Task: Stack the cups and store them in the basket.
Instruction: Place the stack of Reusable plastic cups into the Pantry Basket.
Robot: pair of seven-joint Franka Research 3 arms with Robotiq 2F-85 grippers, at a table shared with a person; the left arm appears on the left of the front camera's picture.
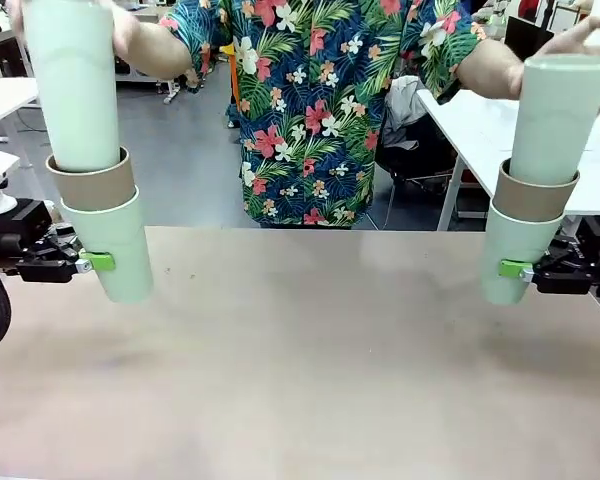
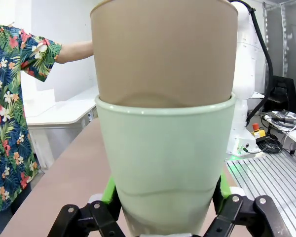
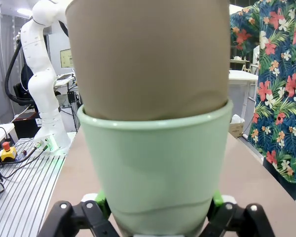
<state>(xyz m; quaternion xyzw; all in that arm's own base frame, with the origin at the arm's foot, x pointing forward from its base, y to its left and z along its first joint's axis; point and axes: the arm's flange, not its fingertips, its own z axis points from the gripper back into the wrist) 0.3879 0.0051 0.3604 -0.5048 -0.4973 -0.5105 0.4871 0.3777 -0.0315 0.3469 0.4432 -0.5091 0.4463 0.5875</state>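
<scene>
Two stacks of cups hang above the table. My left gripper [image 1: 105, 262] is shut on a mint green cup [image 1: 115, 250] that holds a tan cup [image 1: 92, 182], and a person's hand lowers another mint cup [image 1: 72, 80] into it. On the right, my right gripper [image 1: 510, 269] is shut on a mint cup [image 1: 515, 252] holding a tan cup [image 1: 533, 193], with a mint cup [image 1: 560, 115] held in it by the person's other hand. The left wrist view shows the mint cup [image 2: 165, 163] and tan cup [image 2: 163, 49] close up. The right wrist view shows the same pair, mint [image 3: 153, 168] and tan [image 3: 148, 54]. The basket is out of view.
The brown table [image 1: 300, 360] stretches between the two arms. A person in a flowered shirt [image 1: 315, 110] stands at the far edge, both arms spread over the stacks. White tables stand behind on both sides.
</scene>
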